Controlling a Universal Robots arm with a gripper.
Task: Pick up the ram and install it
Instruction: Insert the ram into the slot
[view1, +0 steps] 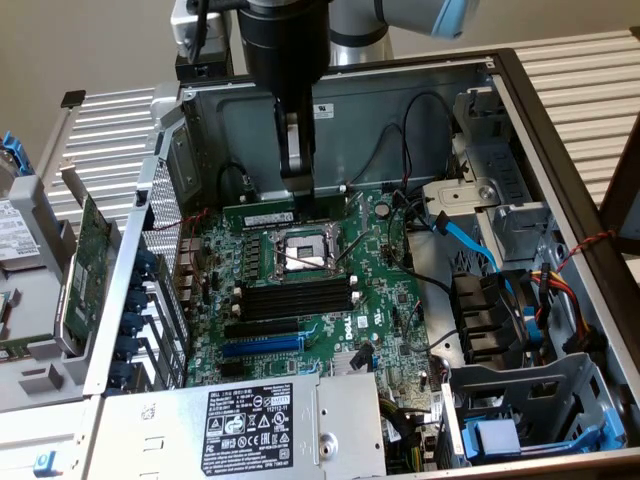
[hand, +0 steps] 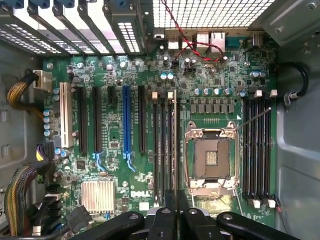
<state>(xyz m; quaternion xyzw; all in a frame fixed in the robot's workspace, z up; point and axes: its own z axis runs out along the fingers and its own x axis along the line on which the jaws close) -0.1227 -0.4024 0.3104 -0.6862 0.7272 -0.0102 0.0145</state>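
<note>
While hanging inside the open computer case (view1: 400, 100) on the slatted bench (view1: 580, 70), grips with the closed tool (hand: 176, 210) the ram (hand: 174, 145), edge-on just beneath, along black slots (hand: 161, 150); reads "DELL" on the board (hand: 141, 193) below.

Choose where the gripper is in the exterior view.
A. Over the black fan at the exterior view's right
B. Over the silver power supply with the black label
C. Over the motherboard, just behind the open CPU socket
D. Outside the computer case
C: the gripper hangs inside the case, its tip above the motherboard right behind the CPU socket.
</note>
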